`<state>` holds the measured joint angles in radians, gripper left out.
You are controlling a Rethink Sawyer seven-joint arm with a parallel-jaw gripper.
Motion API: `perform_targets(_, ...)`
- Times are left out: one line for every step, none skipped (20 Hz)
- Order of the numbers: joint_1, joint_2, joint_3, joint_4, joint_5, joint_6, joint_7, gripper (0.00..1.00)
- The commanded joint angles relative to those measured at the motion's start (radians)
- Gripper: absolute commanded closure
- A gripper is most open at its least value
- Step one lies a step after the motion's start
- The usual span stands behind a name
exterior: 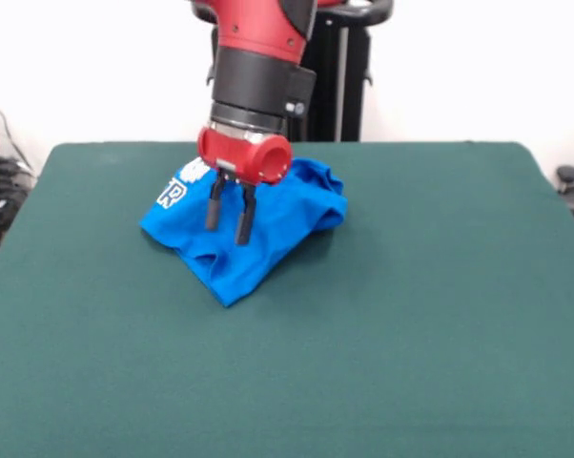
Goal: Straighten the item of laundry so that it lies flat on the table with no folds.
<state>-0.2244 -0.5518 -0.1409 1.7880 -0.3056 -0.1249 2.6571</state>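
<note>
I see bare green table (411, 334) on every side of the crumpled blue T-shirt (268, 239), widest toward the near edge and both side edges. The only thing rising from the cloth is the shirt's bunched heap, and my gripper (229, 222) hangs right over its middle, fingers apart.

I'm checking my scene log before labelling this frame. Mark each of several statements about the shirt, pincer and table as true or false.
1. The blue T-shirt lies crumpled with folds. True.
2. The pincer is open, fingers apart. True.
3. The T-shirt lies at the table's near edge. False: it sits toward the far side of the green table.
4. The T-shirt is plain, unprinted. False: white lettering shows on it.
</note>
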Motion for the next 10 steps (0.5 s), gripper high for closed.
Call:
perform_targets(0.020, 0.072, 0.146, -0.089, -0.074, 0.189, -0.114, 0.00)
perform_targets(0.040, 0.084, 0.118, -0.101, -0.080, 0.208, -0.123, 0.00)
perform_targets(0.062, 0.101, 0.086, -0.117, -0.088, 0.221, -0.128, 0.00)
perform_targets(0.083, 0.118, 0.051, -0.131, -0.096, 0.215, -0.121, 0.00)
perform_targets(0.104, 0.135, 0.016, -0.145, -0.104, 0.210, -0.115, 0.00)
perform_targets(0.115, 0.145, -0.009, -0.153, -0.111, 0.204, -0.109, 0.00)
perform_targets(0.127, 0.153, -0.032, -0.158, -0.119, 0.200, -0.100, 0.00)
perform_targets(0.138, 0.159, -0.052, -0.166, -0.123, 0.200, -0.089, 0.00)
perform_targets(0.152, 0.164, -0.076, -0.167, -0.126, 0.195, -0.076, 0.00)
perform_targets(0.156, 0.158, -0.084, -0.164, -0.129, 0.203, -0.070, 0.00)
